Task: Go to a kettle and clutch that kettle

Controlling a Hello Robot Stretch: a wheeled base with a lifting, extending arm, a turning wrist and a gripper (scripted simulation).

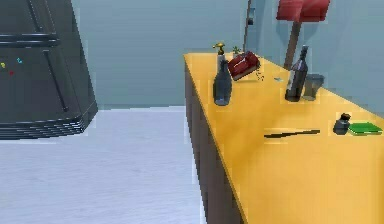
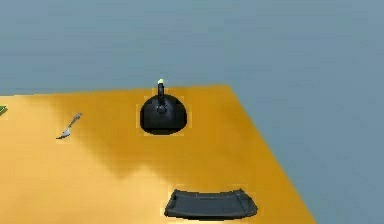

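1. kettle (image 2: pixel 163 113): black, round, pale knob on top. it stands upright on the orange surface (image 2: pixel 110 180), close to the surface's far edge and toward its far right corner in the arm side view.
2. small pale utensil (image 2: pixel 68 126), fork or spoon, cannot tell which. it lies on the surface's left part in the arm side view.
3. dark curved flat thing (image 2: pixel 211 204) lies at the surface's near edge in the arm side view.
4. forward view: the surface (image 1: pixel 270 170) takes up the right side. a dark bottle (image 1: pixel 222 82) stands upright near the surface's left edge.
5. taller bottle (image 1: pixel 297 76) stands upright further in on the surface, with a dark cup (image 1: pixel 314 86) just beside it.
6. red thing (image 1: pixel 243 66) sits at the surface's far end.
7. thin dark stick (image 1: pixel 292 132) lies mid surface. a small dark pot (image 1: pixel 342 124) and a green flat thing (image 1: pixel 365 128) are at the surface's right edge.
8. dark cabinet (image 1: pixel 40 70) stands on the floor, well apart from the surface's left edge.
9. tool: cannot tell its state.
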